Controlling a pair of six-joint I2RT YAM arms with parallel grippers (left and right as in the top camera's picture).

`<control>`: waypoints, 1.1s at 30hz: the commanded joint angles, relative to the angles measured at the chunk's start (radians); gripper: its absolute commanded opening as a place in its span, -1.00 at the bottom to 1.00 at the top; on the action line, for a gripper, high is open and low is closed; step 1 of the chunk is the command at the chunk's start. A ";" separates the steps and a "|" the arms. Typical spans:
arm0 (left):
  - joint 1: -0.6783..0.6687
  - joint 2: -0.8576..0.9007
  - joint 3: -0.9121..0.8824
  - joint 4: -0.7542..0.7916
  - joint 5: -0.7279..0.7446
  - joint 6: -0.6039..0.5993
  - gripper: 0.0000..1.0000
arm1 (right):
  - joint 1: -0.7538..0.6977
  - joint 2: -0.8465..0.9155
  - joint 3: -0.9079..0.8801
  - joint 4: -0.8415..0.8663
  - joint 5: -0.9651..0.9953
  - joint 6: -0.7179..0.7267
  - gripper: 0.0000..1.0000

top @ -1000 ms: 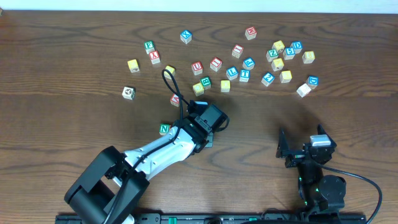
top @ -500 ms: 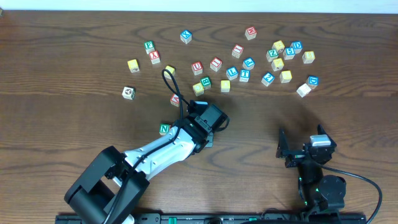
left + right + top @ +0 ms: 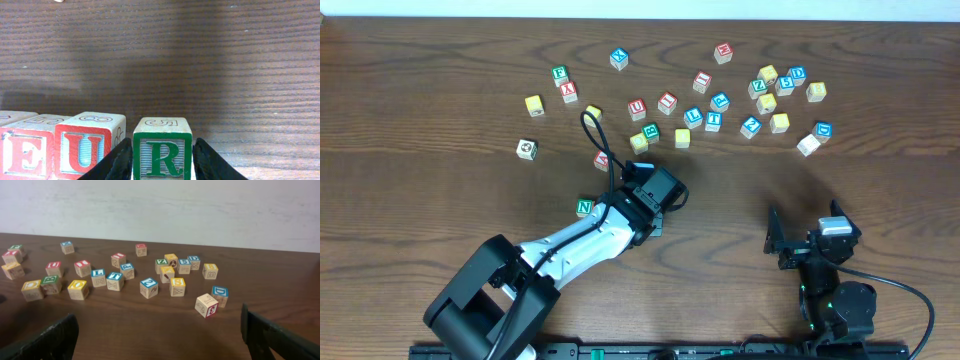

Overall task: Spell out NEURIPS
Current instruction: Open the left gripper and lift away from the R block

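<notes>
Left wrist: R cube (image 3: 162,156) within gripper (image 3: 162,150)

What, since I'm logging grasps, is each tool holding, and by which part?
The left tool grips the green R cube, its fingers pressing the cube's two opposite side faces. The right tool stands open, holding nothing.
</notes>
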 commanded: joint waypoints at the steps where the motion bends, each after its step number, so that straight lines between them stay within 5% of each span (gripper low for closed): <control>1: 0.001 -0.026 0.012 -0.006 -0.016 0.018 -0.23 | -0.005 0.001 -0.001 -0.005 -0.002 0.007 0.99; 33: 0.001 -0.235 0.012 -0.066 -0.016 0.024 -0.22 | -0.005 0.001 -0.001 -0.005 -0.002 0.007 0.99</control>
